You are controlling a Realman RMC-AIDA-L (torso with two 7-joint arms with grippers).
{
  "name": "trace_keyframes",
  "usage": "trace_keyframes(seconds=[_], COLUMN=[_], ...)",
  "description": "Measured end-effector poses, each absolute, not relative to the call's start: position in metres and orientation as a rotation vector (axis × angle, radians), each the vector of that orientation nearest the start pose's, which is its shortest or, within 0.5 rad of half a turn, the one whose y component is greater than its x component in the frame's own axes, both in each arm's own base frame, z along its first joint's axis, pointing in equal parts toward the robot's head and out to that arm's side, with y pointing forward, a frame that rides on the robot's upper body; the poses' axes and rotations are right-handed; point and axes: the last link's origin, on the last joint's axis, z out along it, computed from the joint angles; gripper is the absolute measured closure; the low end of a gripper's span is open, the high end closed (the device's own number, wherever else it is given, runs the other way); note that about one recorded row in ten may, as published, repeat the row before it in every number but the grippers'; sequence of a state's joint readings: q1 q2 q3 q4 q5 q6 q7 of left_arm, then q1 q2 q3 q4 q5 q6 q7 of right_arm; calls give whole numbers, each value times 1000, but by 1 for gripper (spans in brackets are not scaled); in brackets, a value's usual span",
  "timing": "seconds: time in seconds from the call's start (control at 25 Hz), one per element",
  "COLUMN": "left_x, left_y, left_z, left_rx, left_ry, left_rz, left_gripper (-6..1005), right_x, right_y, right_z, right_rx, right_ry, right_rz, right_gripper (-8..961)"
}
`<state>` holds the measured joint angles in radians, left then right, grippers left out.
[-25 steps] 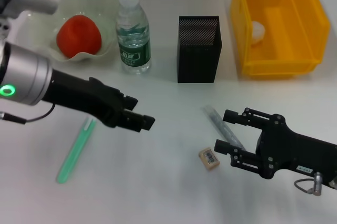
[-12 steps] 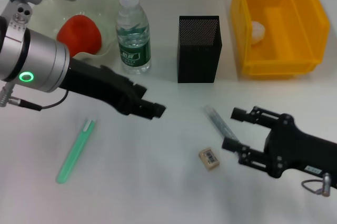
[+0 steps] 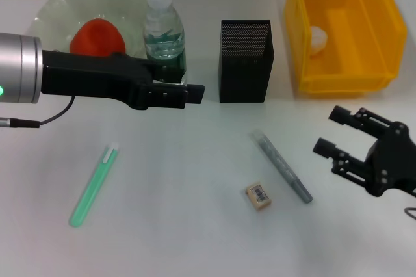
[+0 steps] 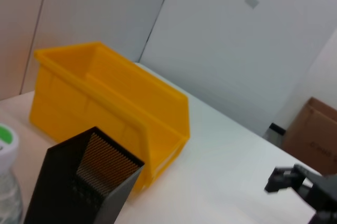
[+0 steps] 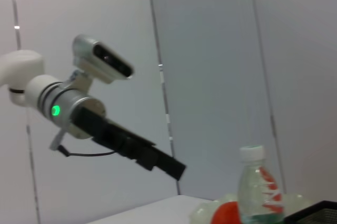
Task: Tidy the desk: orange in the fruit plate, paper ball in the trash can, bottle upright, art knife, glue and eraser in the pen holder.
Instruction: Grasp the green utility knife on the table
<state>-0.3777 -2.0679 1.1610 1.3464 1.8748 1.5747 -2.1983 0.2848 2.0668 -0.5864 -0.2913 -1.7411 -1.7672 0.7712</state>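
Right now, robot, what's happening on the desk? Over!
Left gripper open, in front of the upright bottle. Right gripper open, empty, right of the art knife. Art knife, eraser, glue lie loose on the desk. Pen holder unobstructed.

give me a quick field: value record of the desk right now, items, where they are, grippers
orange: in the fruit plate
bottle: upright, beside the plate
pen holder: upright, nothing seen in it
trash can: white paper ball inside
glue: flat on the desk, robot's left side
art knife: flat on the desk
eraser: on the desk beside the knife
left gripper: open, in front of the bottle
right gripper: open, holding nothing, to the right of the knife
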Motion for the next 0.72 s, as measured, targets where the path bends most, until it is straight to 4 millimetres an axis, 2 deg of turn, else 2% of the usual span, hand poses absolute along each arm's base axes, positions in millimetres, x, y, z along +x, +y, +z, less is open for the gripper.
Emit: trace_keyframes(seconds=[0.12,0.2,0.36,0.48,0.72], left_x=[-177,-182,-183,-180,-176], left_y=[321,323,324,322,323], left_z=[33,33,34,28,19], left_rx=[-2813,-2785,-2773,-2719,-2648], left_ry=[-922,-1014,-1043,-1109,-1099], left_rz=[-485,-348,-282,98,368], left_gripper=[352,352,352,352,353], right_x=[312,312,311,310,310], right_y=[227,227,228,230,233], right_z=[-8,-8,-11,-14,-16], right_rx=[-2382,-2383,-2386,-2390,-2392], right_ry=[424,429,437,439,443], right_rz=[1100,1097,1097,1089,1071], right_gripper=[305,305,305,305,305])
